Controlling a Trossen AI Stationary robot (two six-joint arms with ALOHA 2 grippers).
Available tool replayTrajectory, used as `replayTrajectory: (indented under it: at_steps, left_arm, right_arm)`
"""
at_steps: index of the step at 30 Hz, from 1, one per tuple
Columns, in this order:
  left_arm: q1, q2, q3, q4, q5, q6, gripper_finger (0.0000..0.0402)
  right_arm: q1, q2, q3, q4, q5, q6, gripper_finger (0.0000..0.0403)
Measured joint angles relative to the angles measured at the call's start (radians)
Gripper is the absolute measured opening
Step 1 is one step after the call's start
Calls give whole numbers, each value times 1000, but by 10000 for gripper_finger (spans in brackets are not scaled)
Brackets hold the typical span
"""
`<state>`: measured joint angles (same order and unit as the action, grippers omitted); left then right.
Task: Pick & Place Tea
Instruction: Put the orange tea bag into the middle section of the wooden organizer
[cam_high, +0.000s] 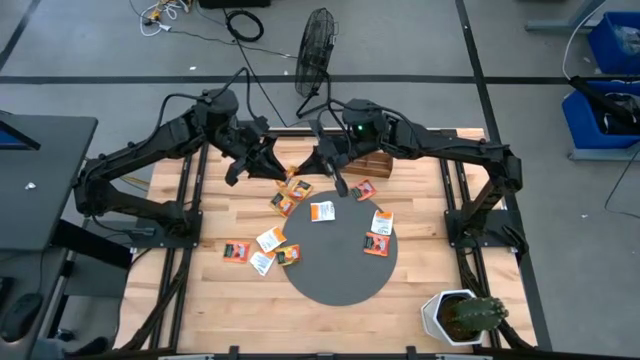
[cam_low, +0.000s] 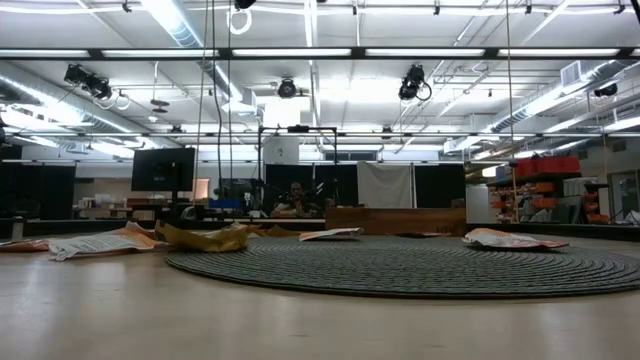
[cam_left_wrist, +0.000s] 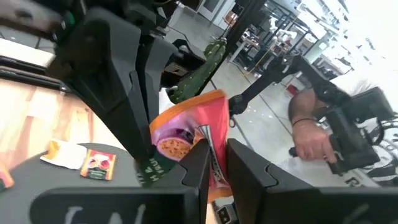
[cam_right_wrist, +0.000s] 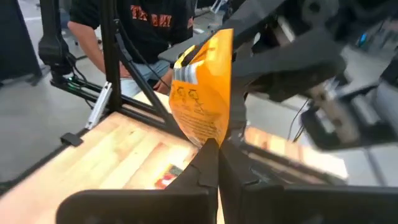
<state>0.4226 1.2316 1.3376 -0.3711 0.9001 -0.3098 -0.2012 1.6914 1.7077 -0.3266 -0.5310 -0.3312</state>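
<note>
Right wrist view alone: right fingers (cam_right_wrist: 214, 152) pinched shut on an orange sachet (cam_right_wrist: 202, 93), left fingers' (cam_left_wrist: 217, 158) state unclear.

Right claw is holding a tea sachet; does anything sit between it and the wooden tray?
Only the right claw itself. The orange square paper sachet in the right claw hangs beside the long brown wooden tray; the left claw is on its far side.

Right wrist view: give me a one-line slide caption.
Right gripper fingers shut on an orange tea sachet, held above the wooden table, the left gripper at the same sachet.
</note>
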Motion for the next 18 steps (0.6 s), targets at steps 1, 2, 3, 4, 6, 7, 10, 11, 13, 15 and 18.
replayTrajectory:
  at_steps: [1,2,3,4,6,7,10,11,13,15,18]
  left_arm:
    - [2,-1,0,-3,-3,17,60]
    - [2,-2,0,-2,-5,38,60]
    - [2,-3,0,-1,-6,61,61]
    - [4,-3,0,-1,-13,83,61]
    - [11,-3,0,1,-27,117,61]
    - [16,-3,0,2,-29,133,61]
    - [33,-4,0,5,-41,188,62]
    - [38,-4,0,6,-47,214,62]
    - [48,-4,0,16,-49,262,62]
    - [61,-4,0,27,-47,295,62]
    - [79,-5,0,30,-47,331,62]
  right_arm:
    - [0,-3,0,-22,-1,22,1]
    - [0,-6,0,-39,-1,41,1]
    - [1,-10,0,-53,0,57,1]
    - [1,-15,0,-74,0,73,1]
    - [2,-20,0,-97,6,93,1]
    - [4,-20,0,-106,14,102,1]
    - [9,-20,-2,-149,20,114,0]
    - [13,-22,-2,-158,28,115,0]
    - [18,-25,-2,-190,51,135,0]
    - [19,-25,-2,-223,65,170,0]
    - [16,-25,-2,-261,129,269,0]
